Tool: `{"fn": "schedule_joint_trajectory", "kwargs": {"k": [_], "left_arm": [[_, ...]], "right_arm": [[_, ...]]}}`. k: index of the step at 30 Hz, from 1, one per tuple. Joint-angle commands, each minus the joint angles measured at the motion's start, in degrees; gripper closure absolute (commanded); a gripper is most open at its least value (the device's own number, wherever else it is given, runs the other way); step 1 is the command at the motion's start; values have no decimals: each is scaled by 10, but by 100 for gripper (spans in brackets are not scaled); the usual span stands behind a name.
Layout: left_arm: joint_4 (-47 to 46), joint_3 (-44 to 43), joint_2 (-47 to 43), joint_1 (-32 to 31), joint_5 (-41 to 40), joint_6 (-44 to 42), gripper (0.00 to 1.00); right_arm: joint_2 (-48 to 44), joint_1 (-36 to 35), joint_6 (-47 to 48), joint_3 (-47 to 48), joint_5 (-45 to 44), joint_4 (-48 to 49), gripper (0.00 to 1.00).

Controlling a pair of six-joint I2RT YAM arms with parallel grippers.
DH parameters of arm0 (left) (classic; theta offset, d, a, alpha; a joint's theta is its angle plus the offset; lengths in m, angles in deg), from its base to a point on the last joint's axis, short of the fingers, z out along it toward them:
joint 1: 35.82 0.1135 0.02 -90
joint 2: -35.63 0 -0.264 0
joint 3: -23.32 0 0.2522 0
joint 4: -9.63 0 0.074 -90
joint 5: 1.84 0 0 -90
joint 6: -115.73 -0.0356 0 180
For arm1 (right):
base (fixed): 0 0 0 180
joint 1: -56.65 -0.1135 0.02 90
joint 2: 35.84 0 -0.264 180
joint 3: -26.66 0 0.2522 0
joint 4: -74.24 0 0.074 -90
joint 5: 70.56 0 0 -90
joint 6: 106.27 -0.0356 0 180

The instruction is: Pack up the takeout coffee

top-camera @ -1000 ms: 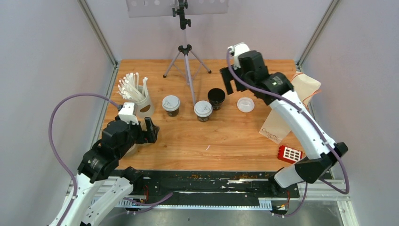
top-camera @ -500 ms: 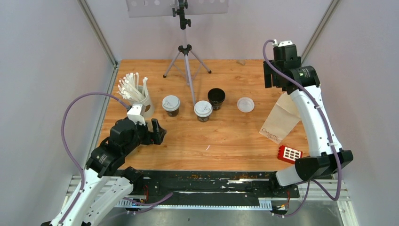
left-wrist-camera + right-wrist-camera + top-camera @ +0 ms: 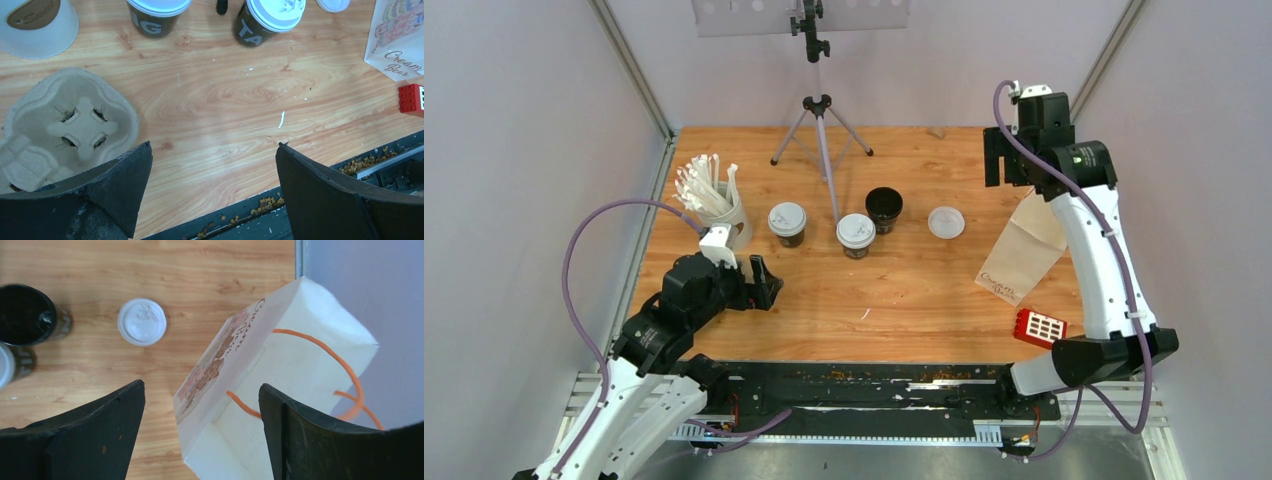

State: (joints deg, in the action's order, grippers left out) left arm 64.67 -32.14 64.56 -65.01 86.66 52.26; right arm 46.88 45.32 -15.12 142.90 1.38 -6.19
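Note:
Two black paper cups with white lids (image 3: 787, 223) (image 3: 856, 234) stand mid-table; they also show in the left wrist view (image 3: 157, 15) (image 3: 267, 20). A third black cup (image 3: 884, 207) stands open and lidless behind them, with its loose white lid (image 3: 945, 222) to the right, both seen in the right wrist view (image 3: 27, 315) (image 3: 142, 322). My left gripper (image 3: 759, 283) is open and empty above bare wood (image 3: 212, 147), near the front left. My right gripper (image 3: 1009, 165) is open and empty, high over the white paper bag (image 3: 280, 370) at the back right.
The brown pulp carrier tray (image 3: 70, 125) lies front left, beside my left fingers. A white cup of straws (image 3: 724, 215) stands at the left. A camera tripod (image 3: 821, 130) stands at the back. A red block (image 3: 1039, 327) lies front right. The paper bag (image 3: 1027, 245) leans by the right wall.
My right gripper has swung from above the open cup to the back right, over the paper bag. My left gripper has moved a little forward and to the right.

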Motion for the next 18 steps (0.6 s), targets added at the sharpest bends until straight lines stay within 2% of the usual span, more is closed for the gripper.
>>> {"fn": "schedule_joint_trajectory", "kwargs": {"k": [1, 4, 10, 18], "left_arm": [[-13, -1, -1, -1, 6, -9, 0], [-1, -4, -1, -1, -3, -21, 0], [-3, -19, -5, -1, 4, -18, 0], [9, -29, 4, -1, 5, -18, 0]], "right_arm": [[-30, 0, -1, 80, 14, -17, 16], [-46, 0, -8, 66, 15, -31, 17], [-124, 0, -59, -75, -10, 13, 22], [-118, 6, -68, -153, -12, 85, 25]]}}
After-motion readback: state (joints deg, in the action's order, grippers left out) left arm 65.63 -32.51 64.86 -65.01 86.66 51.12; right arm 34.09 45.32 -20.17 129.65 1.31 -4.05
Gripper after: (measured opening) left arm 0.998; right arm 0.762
